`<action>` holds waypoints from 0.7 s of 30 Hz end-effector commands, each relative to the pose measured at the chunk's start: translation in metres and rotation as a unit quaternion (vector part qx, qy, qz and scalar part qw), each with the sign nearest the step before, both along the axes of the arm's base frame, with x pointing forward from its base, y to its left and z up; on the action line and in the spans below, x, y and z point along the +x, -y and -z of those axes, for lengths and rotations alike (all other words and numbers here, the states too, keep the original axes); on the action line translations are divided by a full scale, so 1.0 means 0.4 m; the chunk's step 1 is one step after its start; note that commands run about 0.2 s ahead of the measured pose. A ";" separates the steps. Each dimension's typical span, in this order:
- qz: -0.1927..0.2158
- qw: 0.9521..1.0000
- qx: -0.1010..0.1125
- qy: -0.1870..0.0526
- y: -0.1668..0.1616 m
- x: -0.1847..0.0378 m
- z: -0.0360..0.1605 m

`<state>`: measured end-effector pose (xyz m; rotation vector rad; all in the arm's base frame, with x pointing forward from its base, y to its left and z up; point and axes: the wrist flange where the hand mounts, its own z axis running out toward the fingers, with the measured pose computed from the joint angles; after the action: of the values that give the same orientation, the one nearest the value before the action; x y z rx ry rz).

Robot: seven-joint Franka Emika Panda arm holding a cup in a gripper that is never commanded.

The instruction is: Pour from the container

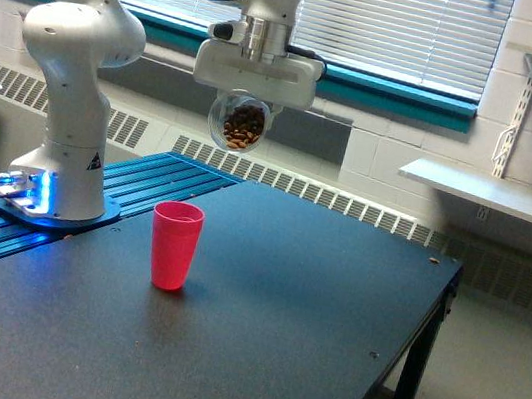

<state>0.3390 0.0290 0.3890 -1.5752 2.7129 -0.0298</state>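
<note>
The hand [243, 105] pinches the container [239, 122] high above the tabletop [280, 303], probably to tip its nuts into the red cup [174, 245] below.

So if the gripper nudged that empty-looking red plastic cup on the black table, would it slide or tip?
The red plastic cup would probably tip: it stands tall, tapering to a narrower base. It looks thin-walled and likely light, so a high nudge may topple it; a low one might slide it across the black table.
</note>
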 end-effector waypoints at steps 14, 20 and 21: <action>0.090 0.996 0.012 -0.012 -0.063 -0.058 -0.007; 0.115 0.993 0.013 -0.009 -0.064 -0.062 -0.012; 0.120 0.993 0.014 -0.009 -0.064 -0.062 -0.013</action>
<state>0.3164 0.0526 0.3929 -1.3688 2.8266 0.0123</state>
